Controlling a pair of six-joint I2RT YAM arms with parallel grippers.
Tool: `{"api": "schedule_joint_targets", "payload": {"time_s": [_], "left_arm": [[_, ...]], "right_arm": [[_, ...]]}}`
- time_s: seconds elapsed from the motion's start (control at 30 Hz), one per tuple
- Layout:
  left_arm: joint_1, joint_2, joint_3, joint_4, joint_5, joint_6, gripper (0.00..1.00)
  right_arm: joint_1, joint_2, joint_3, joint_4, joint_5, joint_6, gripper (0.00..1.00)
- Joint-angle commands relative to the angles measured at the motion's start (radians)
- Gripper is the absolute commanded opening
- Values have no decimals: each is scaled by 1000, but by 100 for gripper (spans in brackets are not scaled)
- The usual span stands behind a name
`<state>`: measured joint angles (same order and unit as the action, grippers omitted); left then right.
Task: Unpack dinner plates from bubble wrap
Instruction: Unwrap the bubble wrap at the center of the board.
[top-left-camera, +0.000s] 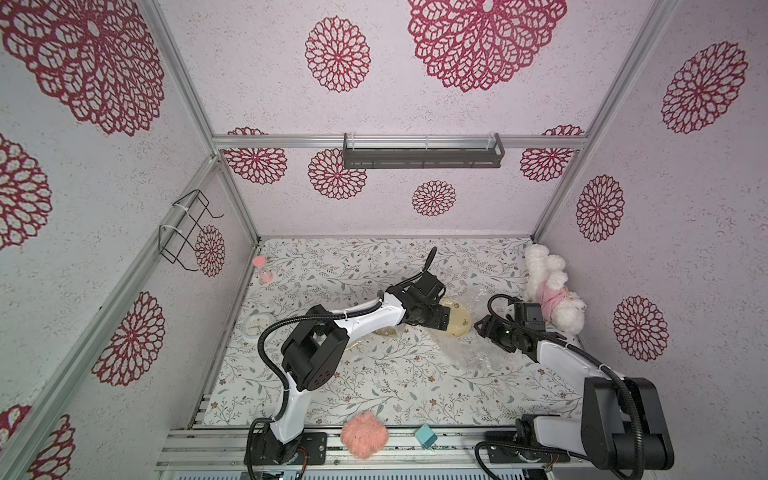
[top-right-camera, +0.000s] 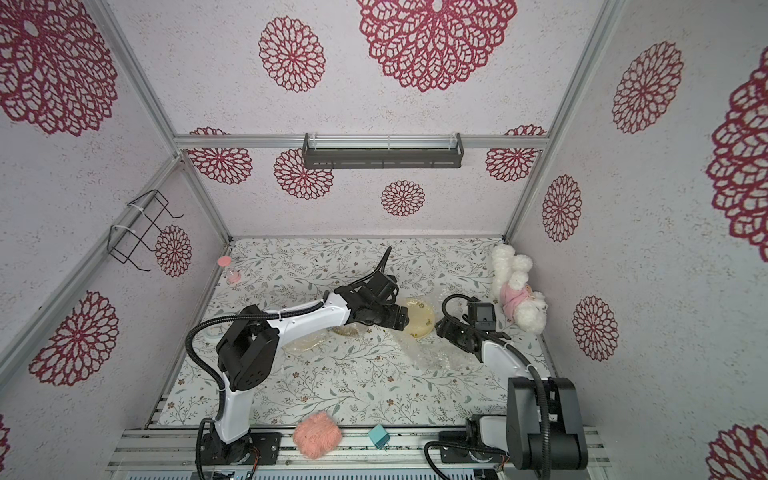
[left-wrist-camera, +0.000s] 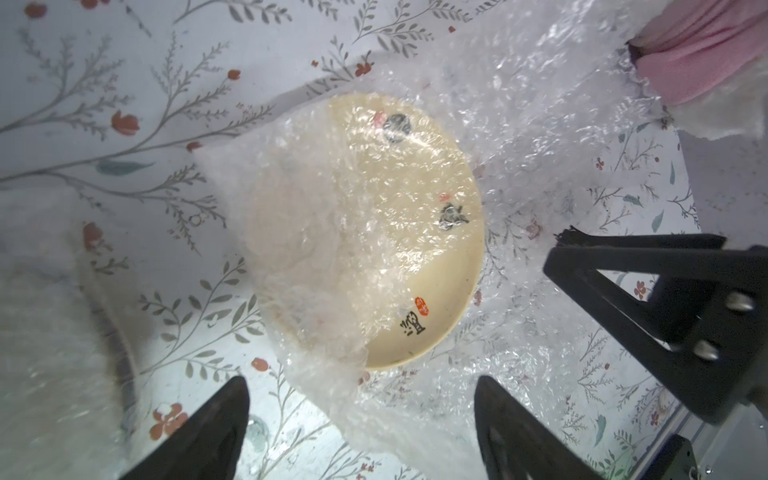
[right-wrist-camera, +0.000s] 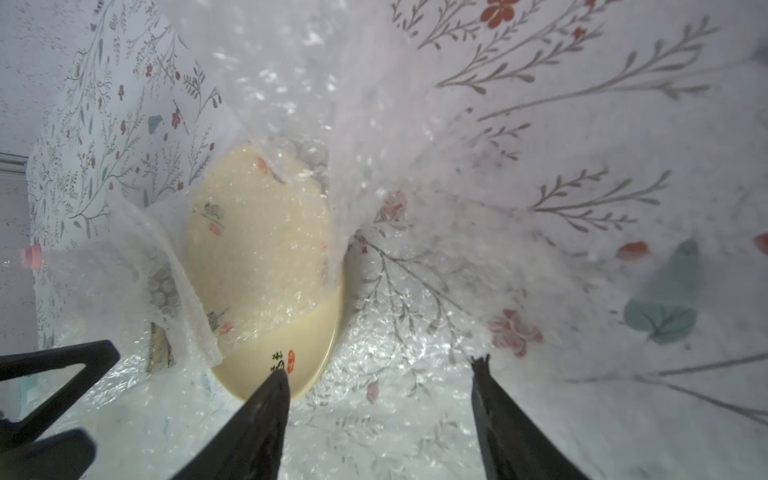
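Left wrist view: the left pincer (left-wrist-camera: 362, 379) hangs with its fingers spread wide and clamped on nothing, a loose flap of bubble wrap (left-wrist-camera: 299, 257) lying between their tips. Just past them, a cream dinner plate (left-wrist-camera: 419, 332) rests on the floral table (left-wrist-camera: 124, 83), roughly half of it under that flap, with more of the wrap spread beneath and around the plate. Right wrist view: the right pincer (right-wrist-camera: 380, 365) is likewise parted and empty, one fingertip (right-wrist-camera: 278, 382) at the plate's bare rim, contact impossible to tell. In the upper right corner of the left wrist view lies a white plush toy (left-wrist-camera: 706, 50) dressed in pink.
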<state>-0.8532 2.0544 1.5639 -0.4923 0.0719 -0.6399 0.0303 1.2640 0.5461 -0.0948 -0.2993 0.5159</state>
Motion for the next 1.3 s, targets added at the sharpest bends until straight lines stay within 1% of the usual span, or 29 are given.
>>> {"api": "schedule_joint_targets", "payload": {"time_s": [0.0,0.07,0.13,0.2,0.27,0.3,0.33,0.37,0.5,0.7,0.8,0.97,1.17,1.27], "left_arm": [[-5,-54,-23,15,-33,-66,93],[-6,-63,-32,18,-35,-85,98],[-7,-71,-39,20,-40,-99,99],[-7,-76,-42,17,-44,-107,99],[-9,-79,-42,11,-43,-109,97],[-11,-79,-42,9,-43,-109,97],[-12,-77,-40,4,-47,-107,97],[-13,-76,-36,-6,-59,-107,97],[-15,-52,-9,-38,-70,-97,97],[-15,-13,54,-36,-61,-83,97],[-15,9,79,-35,-55,-70,100],[-17,49,110,-59,-63,-45,94],[-28,91,163,-149,-124,10,87],[-29,96,159,-145,-107,14,82]], "right_arm": [[-7,-44,33,-66,-21,-24,72],[-7,-61,44,-86,-21,-28,74],[-8,-78,60,-108,-25,-34,76],[-7,-91,75,-128,-31,-40,82],[-7,-103,89,-142,-36,-43,86],[-7,-110,96,-148,-37,-43,90],[-9,-116,100,-152,-42,-43,96],[-9,-120,104,-155,-45,-43,99],[-10,-135,113,-163,-50,-39,99],[-18,-151,103,-164,-47,-31,99],[-26,-167,95,-170,-43,-30,99],[-37,-182,85,-178,-42,-30,99],[-46,-189,59,-165,-47,-19,99],[-47,-188,48,-151,-50,-13,99]]}}
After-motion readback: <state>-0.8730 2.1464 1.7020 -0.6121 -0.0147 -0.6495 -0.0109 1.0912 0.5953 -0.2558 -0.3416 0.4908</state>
